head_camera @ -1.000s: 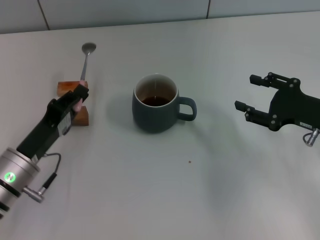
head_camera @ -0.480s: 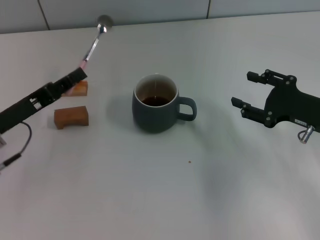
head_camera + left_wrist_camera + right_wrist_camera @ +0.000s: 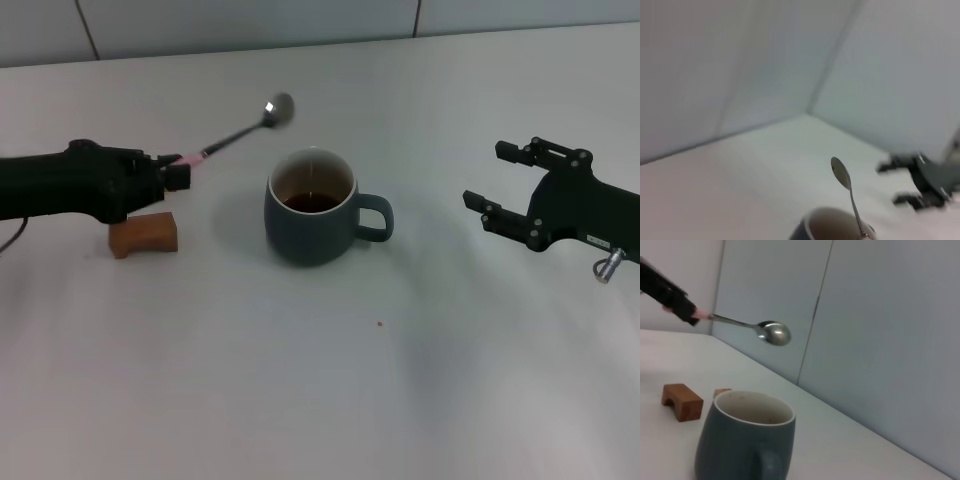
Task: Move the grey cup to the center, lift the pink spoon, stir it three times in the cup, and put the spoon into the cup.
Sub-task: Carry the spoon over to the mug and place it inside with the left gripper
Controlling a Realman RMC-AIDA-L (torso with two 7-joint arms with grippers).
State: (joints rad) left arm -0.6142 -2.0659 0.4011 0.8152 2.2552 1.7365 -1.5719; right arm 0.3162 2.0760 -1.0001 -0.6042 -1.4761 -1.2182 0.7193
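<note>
my left tool [image 3: 178, 172] grips the pink spoon [image 3: 236, 132] by its handle end, so only a short pink stretch shows; the spoon hangs in the air, bowl up and just beside the rim of the grey cup [image 3: 312, 208], apart from it. one cup stands mid-table [image 3: 300, 380], handle toward my right tool [image 3: 497, 182], which hovers well apart with its fingers spread and nothing between them. brown liquid sits in the cup. the head view shows one wooden block [image 3: 145, 233], partly under my arm; the right wrist view shows two.
</note>
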